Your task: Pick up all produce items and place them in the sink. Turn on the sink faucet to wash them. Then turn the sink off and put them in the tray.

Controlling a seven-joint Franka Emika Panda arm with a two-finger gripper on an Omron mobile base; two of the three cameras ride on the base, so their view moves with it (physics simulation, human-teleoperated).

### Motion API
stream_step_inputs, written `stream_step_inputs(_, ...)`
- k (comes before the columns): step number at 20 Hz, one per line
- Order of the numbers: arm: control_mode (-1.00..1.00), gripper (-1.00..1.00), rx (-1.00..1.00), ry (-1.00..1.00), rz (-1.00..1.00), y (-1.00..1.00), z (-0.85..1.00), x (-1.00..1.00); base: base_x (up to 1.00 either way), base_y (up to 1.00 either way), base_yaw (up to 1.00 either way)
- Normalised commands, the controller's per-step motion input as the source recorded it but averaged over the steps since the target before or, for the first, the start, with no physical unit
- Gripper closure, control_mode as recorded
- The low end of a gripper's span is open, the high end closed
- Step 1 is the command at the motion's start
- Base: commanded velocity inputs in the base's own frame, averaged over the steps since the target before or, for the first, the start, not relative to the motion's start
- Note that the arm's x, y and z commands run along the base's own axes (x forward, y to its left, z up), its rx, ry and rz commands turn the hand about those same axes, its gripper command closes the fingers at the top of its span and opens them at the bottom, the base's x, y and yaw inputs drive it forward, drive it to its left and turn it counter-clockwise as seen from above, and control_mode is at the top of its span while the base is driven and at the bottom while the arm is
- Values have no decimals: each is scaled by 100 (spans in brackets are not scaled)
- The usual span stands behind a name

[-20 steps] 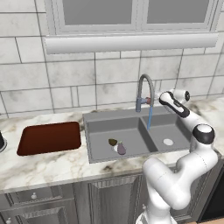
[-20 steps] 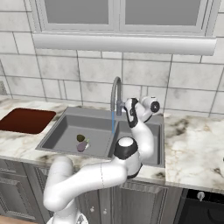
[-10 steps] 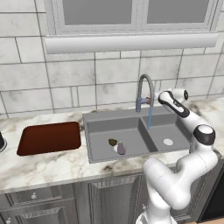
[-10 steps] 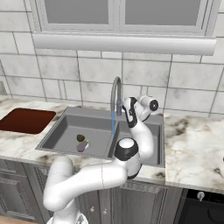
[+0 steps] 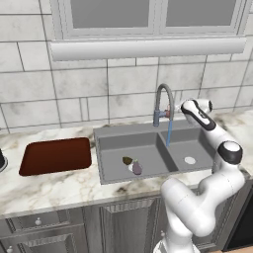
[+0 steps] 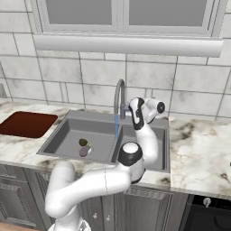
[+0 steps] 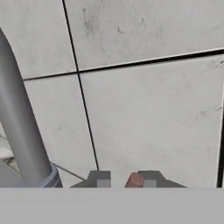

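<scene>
Claw (image 7: pixel 125 180) sits beside the sink faucet (image 5: pixel 164 101) base, water running

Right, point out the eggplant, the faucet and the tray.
eggplant (image 5: pixel 137 168), left base view, middle of its purple body in the left basin.
faucet (image 5: pixel 164 91), left base view, top of the arched spout.
tray (image 5: pixel 57 155), left base view, bare floor of the reddish-brown tray.

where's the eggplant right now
In the left base view the eggplant lies in the sink's left basin, touching the olive-brown item, left of the water stream.
</scene>
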Motion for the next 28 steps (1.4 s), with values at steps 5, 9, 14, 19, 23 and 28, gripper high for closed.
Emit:
stream_step_inputs(5, -100, 100, -1, 0, 14, 75, 3, 0, 0, 0, 0)
stream_step_inputs(9, -100, 100, -2, -2, 11, 82, 4, 0, 0, 0, 0)
stream_step_inputs(14, -100, 100, -1, -5, 10, 42, 0, 0, 0, 0, 0)
stream_step_inputs(19, -100, -100, 0, -8, 11, 0, 0, 0, 0, 0, 0)
stream_step_inputs(23, -100, -100, 2, -7, 12, -10, 0, 0, 0, 0, 0)
stream_step_inputs(28, -100, -100, 4, -7, 13, -25, 0, 0, 0, 0, 0)
